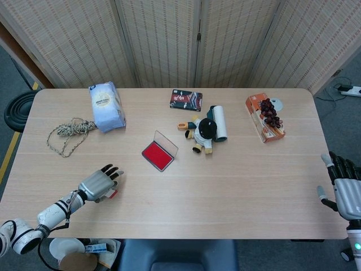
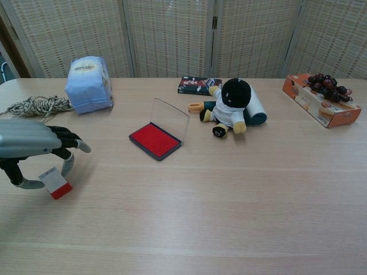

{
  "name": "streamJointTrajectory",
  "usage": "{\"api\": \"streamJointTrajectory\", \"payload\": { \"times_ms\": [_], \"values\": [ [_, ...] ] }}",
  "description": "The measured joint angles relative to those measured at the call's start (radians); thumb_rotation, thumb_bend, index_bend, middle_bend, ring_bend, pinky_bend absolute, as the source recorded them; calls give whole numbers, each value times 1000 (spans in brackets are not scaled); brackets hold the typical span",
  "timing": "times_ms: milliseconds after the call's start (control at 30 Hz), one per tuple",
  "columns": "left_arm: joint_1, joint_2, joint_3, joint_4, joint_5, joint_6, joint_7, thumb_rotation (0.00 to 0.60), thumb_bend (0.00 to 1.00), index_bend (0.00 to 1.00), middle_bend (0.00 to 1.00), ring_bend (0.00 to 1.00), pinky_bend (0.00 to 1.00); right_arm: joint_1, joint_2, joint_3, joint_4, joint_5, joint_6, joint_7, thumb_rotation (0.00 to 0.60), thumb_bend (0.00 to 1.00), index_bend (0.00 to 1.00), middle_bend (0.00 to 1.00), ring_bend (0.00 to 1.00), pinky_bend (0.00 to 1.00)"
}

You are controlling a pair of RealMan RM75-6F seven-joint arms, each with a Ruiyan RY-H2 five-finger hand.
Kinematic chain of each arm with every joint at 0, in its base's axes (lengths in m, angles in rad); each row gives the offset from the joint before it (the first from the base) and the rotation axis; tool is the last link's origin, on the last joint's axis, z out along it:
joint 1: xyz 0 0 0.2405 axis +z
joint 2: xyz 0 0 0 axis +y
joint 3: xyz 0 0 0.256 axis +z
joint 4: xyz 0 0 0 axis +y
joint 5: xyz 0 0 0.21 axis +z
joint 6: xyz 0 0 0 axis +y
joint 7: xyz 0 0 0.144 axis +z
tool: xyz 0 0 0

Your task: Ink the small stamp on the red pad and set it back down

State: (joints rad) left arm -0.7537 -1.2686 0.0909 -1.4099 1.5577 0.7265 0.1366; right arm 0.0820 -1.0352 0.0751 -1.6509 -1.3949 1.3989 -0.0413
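- Nearest you, your left hand (image 2: pixel 34 152) hangs over the small stamp (image 2: pixel 55 183) at the near left of the pale wood-grain table (image 2: pixel 229 206). Its grey metal back is up and its dark fingers (image 2: pixel 69 139) are spread and curled downward. The thumb tip sits just beside the stamp's left side and a finger comes down at its far side. The stamp has shifted slightly as they close, so the hand is touching it, but no firm grip is confirmed.
- Look at the stamp itself: a little blocky piece, white on top with a red base, resting on the table. It sits skewed to the table edge, its longer side running from far left to near right. In the head view only a sliver of red and white (image 1: pixel 113 193) shows past the fingers.
- Your right hand (image 1: pixel 345 189) shows only in the head view, off the table's right edge, dark fingers apart and pointing up, holding nothing.
- Further in, near the middle, the red pad (image 2: pixel 155 140) lies open: a flat dark tray with a matte red ink face, its clear lid (image 2: pixel 170 117) standing up at the back. It is turned at an angle to the table edge and lies well apart from the stamp.
- Beyond it, a plush doll (image 2: pixel 232 106) with a black head and white shirt leans on a white and teal roll (image 2: pixel 256 109), with a dark flat book (image 2: pixel 198 85) behind.
- At the far left, a coil of rough rope (image 2: pixel 37 106) lies beside a soft pale-blue bag (image 2: pixel 88 84).
- At the far right, an orange carton (image 2: pixel 320 107) carries dark grapes (image 2: pixel 328 86).
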Motion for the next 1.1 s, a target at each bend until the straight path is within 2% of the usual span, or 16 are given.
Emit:
{"api": "streamJointTrajectory", "payload": {
  "times_ms": [233, 433, 833, 1100],
  "values": [
    [6, 30, 0, -41, -2, 24, 7, 600, 326, 619, 317, 202, 236, 2, 0, -2, 0, 0, -7, 1, 600, 411, 20, 0, 0, 0],
    [10, 52, -8, -67, -17, 37, 25, 600, 327, 650, 377, 268, 306, 2, 1, -2, 0, -1, -6, 4, 600, 410, 20, 0, 0, 0],
    [-1, 74, -32, -77, -41, 38, 18, 600, 326, 648, 387, 279, 340, 10, 0, 0, 7, 11, -26, 8, 600, 411, 20, 0, 0, 0],
    [-33, 83, -60, -76, -117, -32, 20, 600, 326, 648, 391, 280, 340, 21, 3, 3, 18, 21, -52, 31, 600, 411, 20, 0, 0, 0]
  ]
}}
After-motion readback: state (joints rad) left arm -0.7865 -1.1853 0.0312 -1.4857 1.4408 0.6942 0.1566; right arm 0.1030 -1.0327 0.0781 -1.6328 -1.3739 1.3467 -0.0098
